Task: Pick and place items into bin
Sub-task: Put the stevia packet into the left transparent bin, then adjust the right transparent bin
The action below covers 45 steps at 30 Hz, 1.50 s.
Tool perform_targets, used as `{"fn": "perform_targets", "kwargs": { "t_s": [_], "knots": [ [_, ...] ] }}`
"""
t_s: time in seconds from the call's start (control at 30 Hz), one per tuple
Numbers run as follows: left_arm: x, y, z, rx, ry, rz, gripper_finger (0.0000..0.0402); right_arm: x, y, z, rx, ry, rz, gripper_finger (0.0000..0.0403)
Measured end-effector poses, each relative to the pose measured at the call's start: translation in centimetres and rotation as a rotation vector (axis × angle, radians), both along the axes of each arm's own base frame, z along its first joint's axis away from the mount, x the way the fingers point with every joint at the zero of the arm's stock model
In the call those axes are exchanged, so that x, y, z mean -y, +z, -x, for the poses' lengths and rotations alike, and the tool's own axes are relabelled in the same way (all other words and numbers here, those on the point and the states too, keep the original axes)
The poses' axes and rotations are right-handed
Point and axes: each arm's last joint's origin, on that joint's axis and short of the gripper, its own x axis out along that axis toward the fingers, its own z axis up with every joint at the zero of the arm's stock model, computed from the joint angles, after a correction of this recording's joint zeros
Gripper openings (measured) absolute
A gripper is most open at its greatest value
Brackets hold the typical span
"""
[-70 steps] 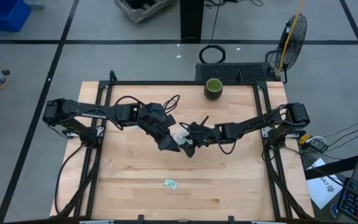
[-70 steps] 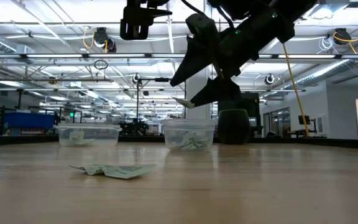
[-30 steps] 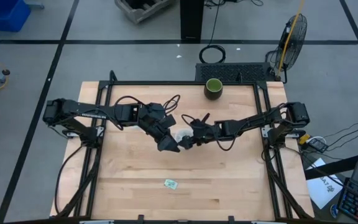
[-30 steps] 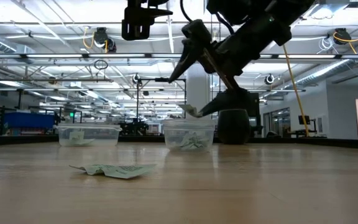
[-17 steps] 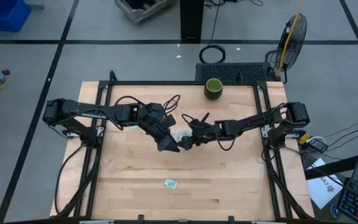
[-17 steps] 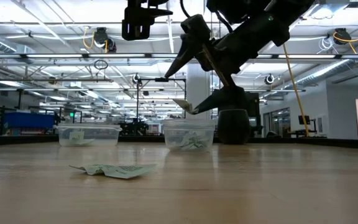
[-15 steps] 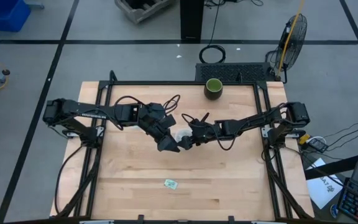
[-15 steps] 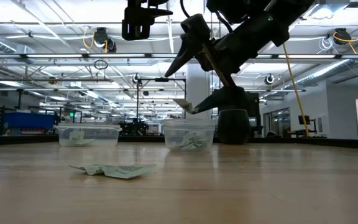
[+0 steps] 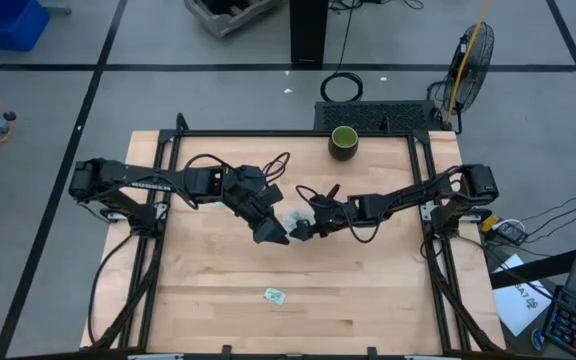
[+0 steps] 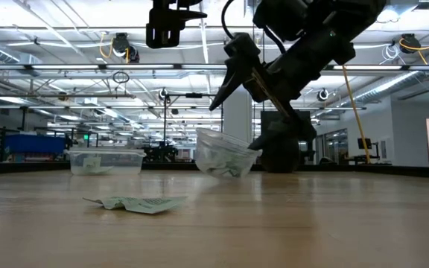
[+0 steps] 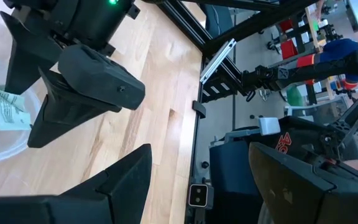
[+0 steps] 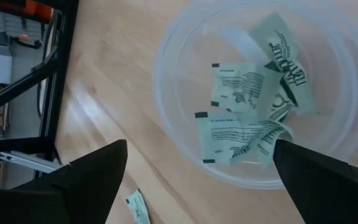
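The right gripper (image 9: 302, 226) is at the table's centre, fingers spread wide above a clear cup (image 12: 260, 93) — nothing grasped. The cup is tilted off the wood in the low view and holds several green-and-white packets (image 12: 244, 121). The left gripper (image 9: 274, 232) hangs just beside it, fingers apart. One packet (image 9: 275, 295) lies alone on the table (image 9: 368, 300) — well apart, near the front.

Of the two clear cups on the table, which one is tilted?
The clear cup under the right gripper is tilted, packets inside. The other clear cup, further along the table beside it, stands level and untouched.
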Motion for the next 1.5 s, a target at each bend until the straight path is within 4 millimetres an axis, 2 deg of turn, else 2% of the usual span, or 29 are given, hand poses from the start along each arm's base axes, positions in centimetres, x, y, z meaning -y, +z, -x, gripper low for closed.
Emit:
{"fn": "perform_targets", "kwargs": {
  "t_s": [0.2, 0.4, 0.5, 0.6, 0.7, 0.8, 0.9, 1.07, 1.27, 1.5],
  "knots": [
    [0.0, 0.0, 0.0, 0.000, 0.001, 0.000, 0.0276, 0.0, 0.1, -0.1, 0.015, -0.011, -0.015, 0.0394],
    [0.0, 0.0, 0.0, 0.004, -0.001, -0.002, 0.0276, 0.0, 1.6, -0.4, 0.131, -0.019, 0.014, 0.0393],
    [0.0, 0.0, 0.0, 0.011, -0.002, -0.004, 0.0276, 0.3, 1.7, -0.2, 0.115, -0.019, 0.016, 0.0393],
    [0.0, 0.1, -0.1, 0.019, -0.002, -0.005, 0.0275, 0.9, 0.9, 0.4, 0.012, 0.001, -0.051, 0.0393],
    [-0.1, 0.1, -0.1, 0.018, -0.001, -0.006, 0.0276, 0.7, 1.6, 0.2, 0.072, -0.009, 0.054, 0.0393],
    [-0.1, 0.1, -0.1, 0.020, 0.001, -0.008, 0.0276, 1.0, 2.7, 0.3, 0.113, -0.002, 0.044, 0.0393],
    [-0.1, 0.1, -0.1, 0.015, 0.000, -0.006, 0.0276, 1.3, 2.9, 0.7, 0.104, -0.021, 0.085, 0.0393],
    [-0.1, 0.1, -0.1, 0.018, -0.007, -0.003, 0.0276, 1.2, 5.0, 1.2, 0.187, -0.009, 0.122, 0.0393],
    [-0.1, 0.1, -0.1, 0.022, -0.009, -0.014, 0.0276, 1.5, 5.8, 1.6, 0.199, -0.029, 0.192, 0.0394],
    [-0.1, 0.0, 0.0, 0.010, -0.014, -0.013, 0.0275, 1.5, 5.4, 1.8, 0.156, -0.029, 0.234, 0.0394]
  ]
}}
